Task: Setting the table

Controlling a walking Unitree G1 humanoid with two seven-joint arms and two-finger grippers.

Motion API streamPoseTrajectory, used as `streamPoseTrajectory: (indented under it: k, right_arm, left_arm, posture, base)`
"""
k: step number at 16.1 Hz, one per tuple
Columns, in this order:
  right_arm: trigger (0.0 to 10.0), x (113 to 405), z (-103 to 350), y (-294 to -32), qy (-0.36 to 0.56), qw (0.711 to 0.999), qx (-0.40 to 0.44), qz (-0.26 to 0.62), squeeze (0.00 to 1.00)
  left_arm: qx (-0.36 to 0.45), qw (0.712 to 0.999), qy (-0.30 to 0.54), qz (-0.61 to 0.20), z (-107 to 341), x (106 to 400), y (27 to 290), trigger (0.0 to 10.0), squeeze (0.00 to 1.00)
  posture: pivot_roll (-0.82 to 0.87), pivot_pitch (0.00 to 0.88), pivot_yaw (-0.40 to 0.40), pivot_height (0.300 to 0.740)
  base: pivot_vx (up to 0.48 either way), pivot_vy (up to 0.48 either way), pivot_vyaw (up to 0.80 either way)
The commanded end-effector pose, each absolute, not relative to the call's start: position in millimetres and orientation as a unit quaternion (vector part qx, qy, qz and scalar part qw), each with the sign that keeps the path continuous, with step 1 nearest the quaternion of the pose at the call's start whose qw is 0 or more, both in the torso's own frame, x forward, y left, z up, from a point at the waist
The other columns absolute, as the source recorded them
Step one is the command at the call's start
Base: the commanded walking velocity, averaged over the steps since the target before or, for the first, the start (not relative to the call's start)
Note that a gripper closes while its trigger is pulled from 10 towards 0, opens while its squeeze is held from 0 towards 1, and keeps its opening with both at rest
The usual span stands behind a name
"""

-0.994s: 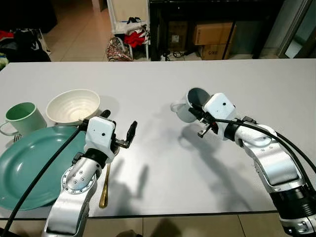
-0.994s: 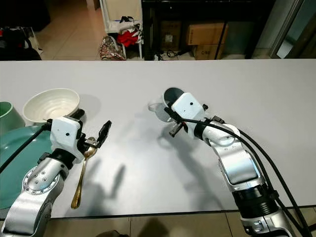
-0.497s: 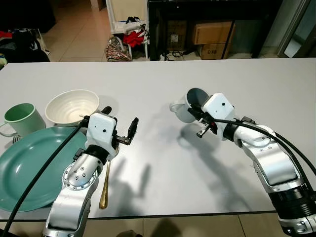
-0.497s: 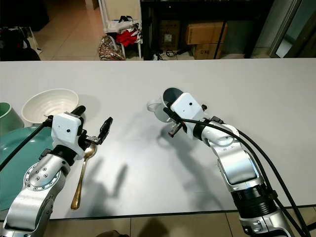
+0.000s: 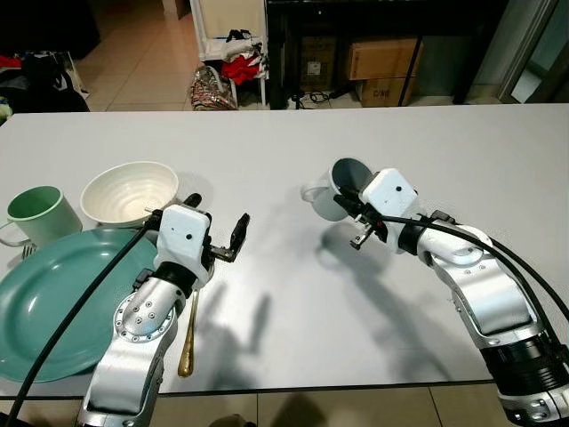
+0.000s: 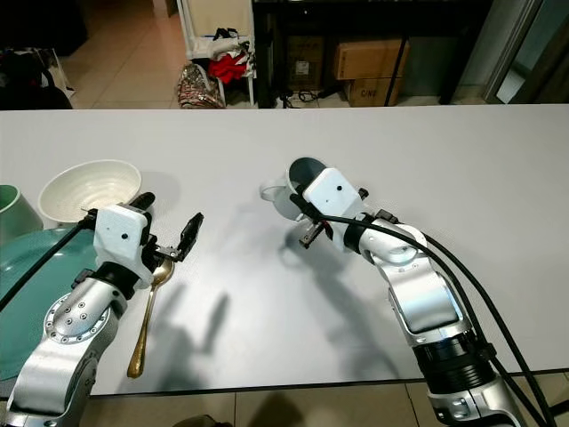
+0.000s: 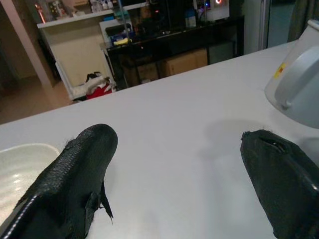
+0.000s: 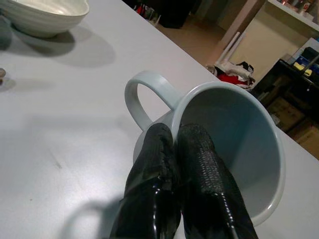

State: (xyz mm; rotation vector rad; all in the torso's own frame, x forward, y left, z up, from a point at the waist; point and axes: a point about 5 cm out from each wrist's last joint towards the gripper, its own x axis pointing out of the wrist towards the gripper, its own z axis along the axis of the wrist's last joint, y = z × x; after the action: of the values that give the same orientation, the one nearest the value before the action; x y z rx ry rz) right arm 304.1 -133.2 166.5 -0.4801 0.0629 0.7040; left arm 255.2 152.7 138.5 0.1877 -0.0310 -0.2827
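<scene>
Two jaws: right (image 8: 172,149) pinching pale mug (image 5: 336,189) rim mid-table, left (image 5: 216,229) spread, empty.

No text legible from my feed. Cardboard boxes (image 5: 382,60) under dark shelf behind table: one carries small white label, lower one dark printed marks, both too small to read. Yellow sticker (image 7: 280,70) on pale mug in left wrist view, unreadable. No brands, numbers, signs elsewhere.
</scene>
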Motion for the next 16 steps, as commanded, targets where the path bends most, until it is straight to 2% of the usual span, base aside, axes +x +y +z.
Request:
streamPoseTrajectory:
  k: [1,6,10,14,16]
  right_arm:
    - [10.0,304.9,171.9,-128.7,0.016,0.907,-0.238,0.348,0.00]
    - [10.0,307.8,173.9,-126.2,0.012,0.904,-0.238,0.355,0.00]
    - [10.0,318.7,174.3,-125.2,0.039,0.874,-0.271,0.403,0.00]
    - [10.0,339.4,175.2,-126.7,0.080,0.800,-0.332,0.494,0.00]
    - [10.0,346.4,179.1,-128.0,0.106,0.748,-0.374,0.538,0.00]
  left_arm:
    - [0.099,0.985,-0.019,-0.143,141.1,257.5,153.1,10.0,0.00]
    - [0.098,0.985,-0.021,-0.139,142.5,259.6,153.5,10.0,0.00]
    - [0.107,0.982,-0.016,-0.152,141.5,260.5,153.3,10.0,0.00]
    - [0.115,0.966,-0.003,-0.229,143.4,253.7,147.9,10.0,0.00]
    - [0.114,0.956,0.022,-0.269,142.0,246.4,147.1,10.0,0.00]
  posture:
    - [-0.01,0.000,0.050,0.740]
    - [-0.01,0.000,0.043,0.740]
    - [-0.01,0.000,0.049,0.740]
    - [-0.01,0.000,0.048,0.740]
    - [0.00,0.000,0.045,0.740]
  base:
    - [0.000,0.000,0.00]
    - [0.000,0.000,0.00]
    - [0.000,0.000,0.00]
    - [0.000,0.000,0.00]
    - [0.000,0.000,0.00]
